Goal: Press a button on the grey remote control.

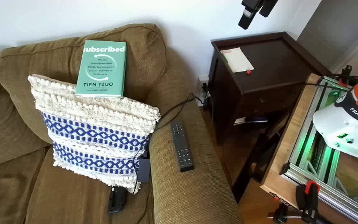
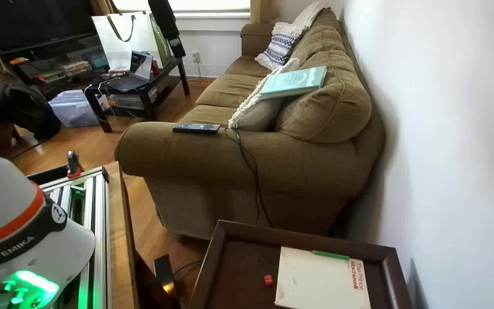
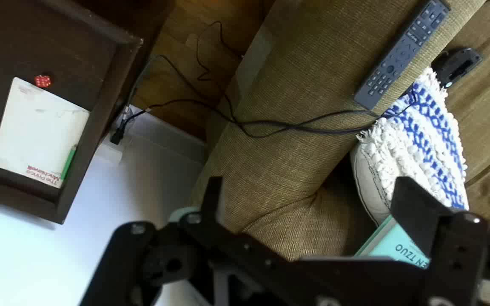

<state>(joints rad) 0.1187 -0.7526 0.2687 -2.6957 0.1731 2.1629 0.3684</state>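
In an exterior view, 1 grey remote control [image 1: 182, 147] lies buttons up on the sofa arm [image 1: 194, 199]. At 9 o'clock from it stands 1 white-and-blue pillow [image 1: 98, 133]; at about 10:30 is 1 green book [image 1: 103, 67], resting across the pillow's top edge. 1 rounded black object [image 1: 117, 199] rests on the seat [image 1: 79, 205] at 8 o'clock. Up at 1 o'clock — well apart from the remote — hangs the hand [image 1: 257, 17]. Lower, at 1:30, is 1 dark worktop [image 1: 278, 70] bearing 1 white booklet [image 1: 237, 59] and 1 red die [image 1: 248, 72].

In an exterior view, the remote lies across the arm, with the book at 2 o'clock from it. 2 fringed pillows show: the pillow under the book and a farther pillow [image 2: 279, 45] at 1:30. On the worktop, 1 green pencil [image 2: 331, 255] lies along the booklet's 12 o'clock edge; the die is just beside the booklet at 9 o'clock.

In the wrist view, the hand's 2 fingers [image 3: 417, 212] stand wide apart. The remote, on the arm, is at 1 o'clock from the hand, well clear of it; the black object is at 3 o'clock from the remote. The book, partly covered by a finger, is at 4 o'clock from the hand.
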